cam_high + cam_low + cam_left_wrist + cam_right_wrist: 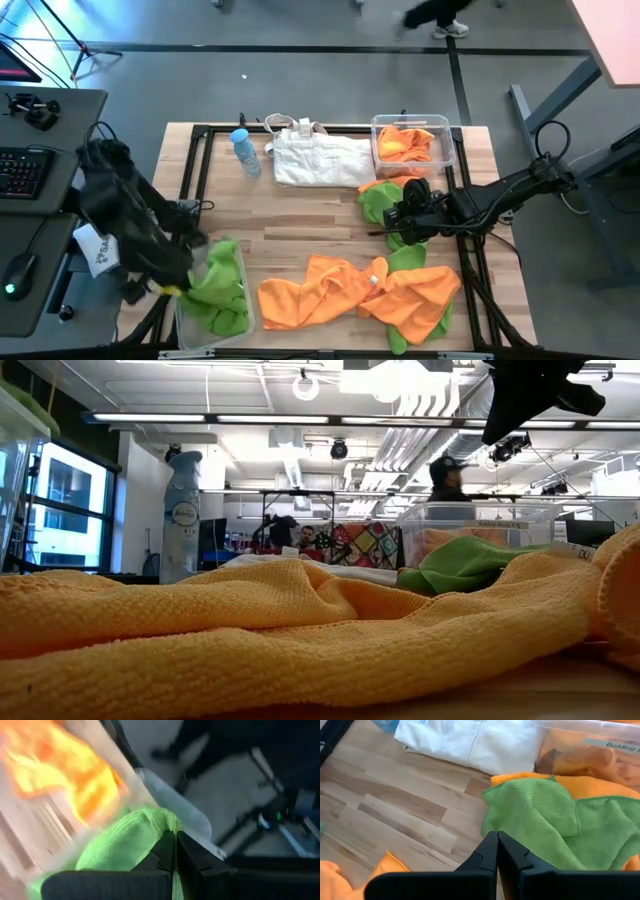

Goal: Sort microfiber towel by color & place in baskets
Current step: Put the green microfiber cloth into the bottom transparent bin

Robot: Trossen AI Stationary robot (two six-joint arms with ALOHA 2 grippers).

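Note:
The near-left basket (240,250) holds green microfiber towels (220,285). My left gripper (185,285) is over that basket's left side, shut, holding up a green towel (125,840). The far-right basket (445,125) holds orange towels (405,145). In front of it a green towel (378,203) lies spread on the table over an orange one (520,779). My right gripper (405,228) hangs shut above that towel's near edge (545,820), with nothing between its fingers. More orange towels (330,290) lie bunched near the front edge, over green ones (405,262). My left gripper has its shut fingertips gripping the green towel over the near-left basket, slanting down from the table's left.
A white fabric bag (320,160) and a clear bottle with a blue cap (245,152) sit at the far middle. Bare wood (300,215) lies between the bag and the orange pile. A black frame (200,170) borders the table.

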